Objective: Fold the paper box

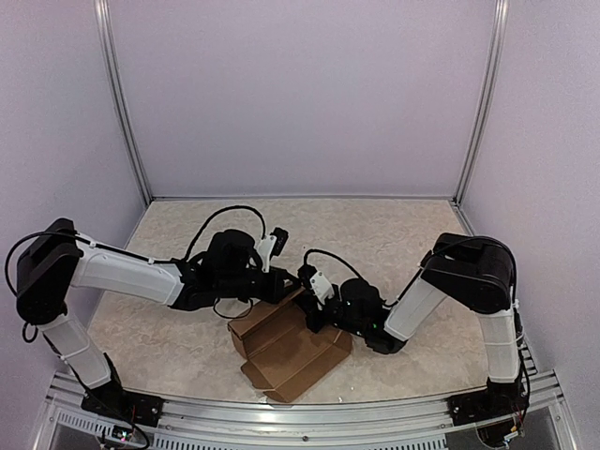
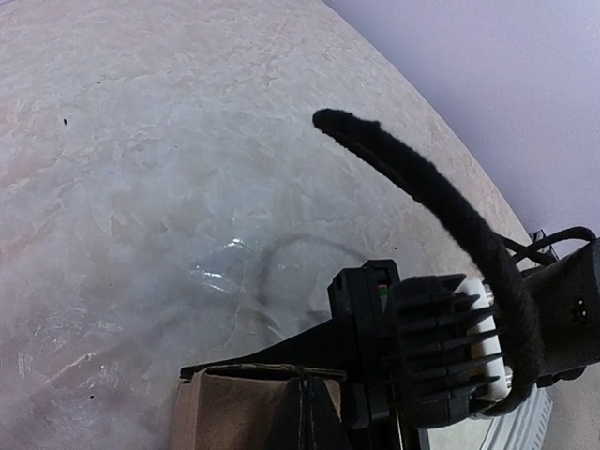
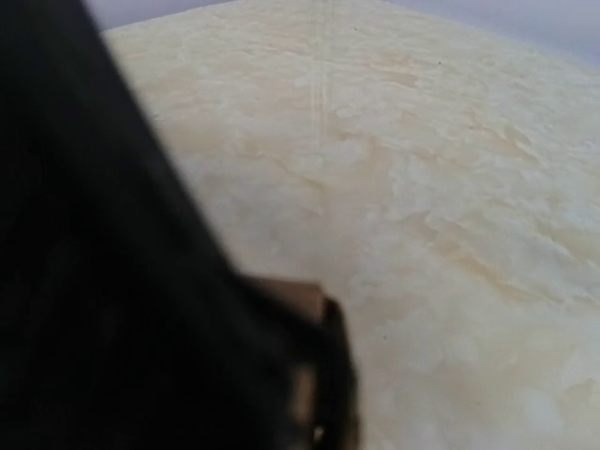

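From the top external view, the paper box (image 1: 286,356) lies on the marbled worktop (image 1: 403,234) near its front edge, between the two arm bases. It is a partly formed piece of brown cardboard with its flaps spread out and a far corner standing higher than the rest. Both arms reach in low towards that far corner. The left claw (image 1: 287,283) comes from the left and its closed tip is at the box's far edge. This view does not show whether any cardboard is caught between its fingers. The right claw (image 1: 311,302) comes from the right, just beside the left one. It is closed on the raised flap at the box's far right.

In the left wrist view, a strip of the box (image 2: 234,412) fills the bottom edge, with a dark wedge in front of it. One thin black finger (image 2: 262,358) of the right claw lies along the top of that cardboard edge, and the claw's ribbed black body sits to the right of it. A black braided cable (image 2: 441,202) arcs over that body, and pale worktop lies beyond.

The right wrist view is blurred. A dark mass covers the left half, and a small brown bit of the box (image 3: 292,295) shows right at its edge, with worktop behind.
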### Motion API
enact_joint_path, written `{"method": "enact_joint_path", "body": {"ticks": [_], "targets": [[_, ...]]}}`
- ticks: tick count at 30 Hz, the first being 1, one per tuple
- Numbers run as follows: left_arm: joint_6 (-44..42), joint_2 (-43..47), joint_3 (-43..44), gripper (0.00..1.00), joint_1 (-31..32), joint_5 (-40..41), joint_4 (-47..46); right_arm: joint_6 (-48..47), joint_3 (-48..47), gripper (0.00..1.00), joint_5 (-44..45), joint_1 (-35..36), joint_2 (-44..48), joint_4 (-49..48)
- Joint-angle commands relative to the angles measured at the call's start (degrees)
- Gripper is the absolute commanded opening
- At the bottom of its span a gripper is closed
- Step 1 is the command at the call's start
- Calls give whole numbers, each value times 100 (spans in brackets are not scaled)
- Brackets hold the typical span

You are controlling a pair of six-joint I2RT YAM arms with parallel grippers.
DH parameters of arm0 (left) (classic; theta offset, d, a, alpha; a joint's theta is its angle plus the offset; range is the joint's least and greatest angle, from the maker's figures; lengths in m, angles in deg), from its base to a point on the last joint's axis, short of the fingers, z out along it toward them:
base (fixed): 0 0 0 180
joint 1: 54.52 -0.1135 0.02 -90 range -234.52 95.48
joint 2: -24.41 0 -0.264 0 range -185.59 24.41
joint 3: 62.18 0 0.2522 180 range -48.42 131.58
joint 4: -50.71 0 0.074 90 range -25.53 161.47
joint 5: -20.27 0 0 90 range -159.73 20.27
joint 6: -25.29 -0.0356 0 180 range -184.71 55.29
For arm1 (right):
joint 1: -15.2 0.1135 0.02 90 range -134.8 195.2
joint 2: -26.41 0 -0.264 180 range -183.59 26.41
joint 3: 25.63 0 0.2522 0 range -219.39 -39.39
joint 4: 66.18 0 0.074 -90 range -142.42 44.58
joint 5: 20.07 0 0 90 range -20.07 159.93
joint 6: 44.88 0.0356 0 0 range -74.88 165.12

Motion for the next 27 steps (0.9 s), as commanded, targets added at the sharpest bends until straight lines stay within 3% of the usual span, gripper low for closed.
{"method": "enact_joint_path", "body": {"ticks": [1, 5, 11, 13, 23, 25, 27], "targets": [[62, -223, 178, 0, 75, -52, -106, 70, 56, 1, -20, -43, -127, -250], [53, -346, 191, 0, 102, -17, -99, 80, 56, 6, -49, -46, -136, -196], [74, -475, 189, 0, 133, 25, -93, 53, 142, 27, -3, -48, -60, -91], [86, -486, 196, 0, 152, 35, -105, 33, 159, 29, 8, -43, -22, -38], [36, -457, 205, 0, 164, 107, -49, 7, 310, 28, 140, -29, 158, 38], [20, -443, 215, 0, 151, 97, -36, -10, 316, 24, 204, -9, 162, 41], [9, -430, 214, 0, 144, 100, -20, -22, 304, 12, 271, 15, 155, 29]]}}
